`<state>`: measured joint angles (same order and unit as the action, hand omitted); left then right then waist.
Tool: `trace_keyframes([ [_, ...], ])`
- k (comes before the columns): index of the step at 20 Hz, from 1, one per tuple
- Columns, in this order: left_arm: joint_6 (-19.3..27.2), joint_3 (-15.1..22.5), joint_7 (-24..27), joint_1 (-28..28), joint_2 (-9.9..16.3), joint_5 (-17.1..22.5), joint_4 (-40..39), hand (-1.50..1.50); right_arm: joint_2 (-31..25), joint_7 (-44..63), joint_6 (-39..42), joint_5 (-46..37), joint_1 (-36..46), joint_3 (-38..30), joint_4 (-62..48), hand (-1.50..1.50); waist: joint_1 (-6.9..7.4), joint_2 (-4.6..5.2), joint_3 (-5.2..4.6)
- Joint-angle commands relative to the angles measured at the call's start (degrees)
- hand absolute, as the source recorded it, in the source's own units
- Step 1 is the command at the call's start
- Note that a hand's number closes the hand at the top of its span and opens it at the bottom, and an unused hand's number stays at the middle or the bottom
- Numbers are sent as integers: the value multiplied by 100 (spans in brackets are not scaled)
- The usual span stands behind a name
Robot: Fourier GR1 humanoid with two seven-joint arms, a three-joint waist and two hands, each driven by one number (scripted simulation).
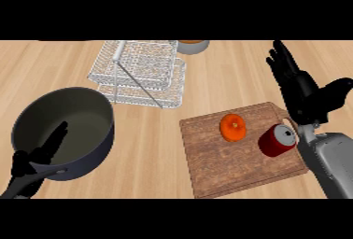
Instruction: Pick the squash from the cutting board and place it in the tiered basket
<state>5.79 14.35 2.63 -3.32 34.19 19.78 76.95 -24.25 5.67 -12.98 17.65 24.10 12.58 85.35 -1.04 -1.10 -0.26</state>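
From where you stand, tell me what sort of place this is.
Most likely a kitchen counter: a wooden worktop holding a dark pot, a cutting board with an orange squash and red can, plus a wire tiered basket.

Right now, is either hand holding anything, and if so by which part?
Nothing is held. The right hand is open beside the cutting board, clear of the squash. The left hand is open over the pot.
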Motion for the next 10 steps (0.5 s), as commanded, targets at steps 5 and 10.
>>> trace_keyframes([
  [5, 11, 265, 428, 1021, -891, -182, 240, 0, 1149, 85, 508, -209, 557, 1187, -588, -150, 218, 175, 19],
  [10, -159, 442, 767, 982, -1237, -178, 46, 0, 1848, -594, 446, -261, 344, 1296, -1463, -150, 172, 190, 31],
])
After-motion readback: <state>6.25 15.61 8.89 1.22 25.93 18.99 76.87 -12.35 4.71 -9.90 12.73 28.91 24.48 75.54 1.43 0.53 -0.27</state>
